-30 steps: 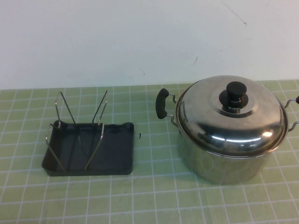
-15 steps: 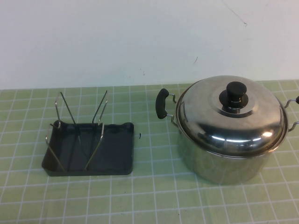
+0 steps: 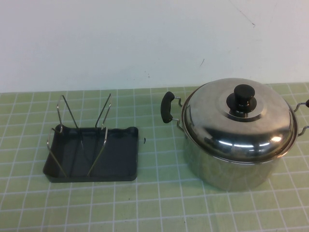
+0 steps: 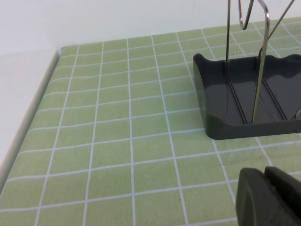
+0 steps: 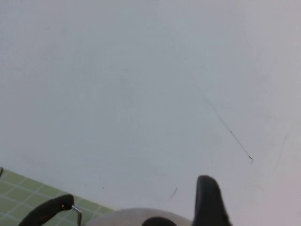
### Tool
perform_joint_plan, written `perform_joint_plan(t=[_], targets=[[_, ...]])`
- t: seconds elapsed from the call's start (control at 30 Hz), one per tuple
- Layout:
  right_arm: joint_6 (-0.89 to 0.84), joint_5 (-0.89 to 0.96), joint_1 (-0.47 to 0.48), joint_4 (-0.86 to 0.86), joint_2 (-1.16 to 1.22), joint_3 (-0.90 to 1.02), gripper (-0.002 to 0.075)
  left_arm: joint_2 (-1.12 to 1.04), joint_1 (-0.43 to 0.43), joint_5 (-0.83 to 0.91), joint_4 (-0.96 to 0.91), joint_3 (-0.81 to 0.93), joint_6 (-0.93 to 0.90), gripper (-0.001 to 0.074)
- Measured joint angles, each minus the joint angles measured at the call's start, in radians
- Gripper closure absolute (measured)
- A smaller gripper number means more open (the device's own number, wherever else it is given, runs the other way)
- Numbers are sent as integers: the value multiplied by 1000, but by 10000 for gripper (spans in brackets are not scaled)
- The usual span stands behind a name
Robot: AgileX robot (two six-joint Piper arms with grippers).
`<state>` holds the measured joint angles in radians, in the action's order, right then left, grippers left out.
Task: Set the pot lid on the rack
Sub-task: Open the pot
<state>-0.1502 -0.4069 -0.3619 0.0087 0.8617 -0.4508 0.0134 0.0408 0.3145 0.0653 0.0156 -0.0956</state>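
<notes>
The pot lid [image 3: 239,118], shiny steel with a black knob [image 3: 244,94], sits closed on the steel pot [image 3: 227,169] at the right of the table. The rack [image 3: 116,157], a dark grey tray with upright wire prongs, stands at the left, apart from the pot. Neither gripper shows in the high view. In the left wrist view my left gripper [image 4: 266,179] is shut and empty, low over the mat beside the rack [image 4: 244,94]. In the right wrist view my right gripper [image 5: 209,202] is still well short of the lid, facing the wall.
The pot's black side handle [image 3: 167,107] points toward the rack; it also shows in the right wrist view [image 5: 47,213]. A white wall [image 3: 145,38] stands close behind the green gridded mat [image 3: 159,203]. The mat's edge [image 4: 33,108] lies beyond the rack.
</notes>
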Motion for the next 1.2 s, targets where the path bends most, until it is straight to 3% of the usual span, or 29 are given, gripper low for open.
perform_joint_plan(t=[0.2, 0.37, 0.67, 1.03, 1.2], targets=[[38, -400, -9, -74, 354, -23, 295, 0, 0, 0, 0, 0, 0, 738], [124, -536, -12, -115, 590, -95, 290, 0, 0, 0, 0, 0, 0, 738], [150, -567, -14, -156, 780, -210, 288, 0, 0, 0, 0, 0, 0, 738], [150, -491, -14, -123, 827, -246, 288, 0, 0, 0, 0, 0, 2, 738], [150, -469, -14, -124, 827, -246, 375, 0, 0, 0, 0, 0, 2, 738]])
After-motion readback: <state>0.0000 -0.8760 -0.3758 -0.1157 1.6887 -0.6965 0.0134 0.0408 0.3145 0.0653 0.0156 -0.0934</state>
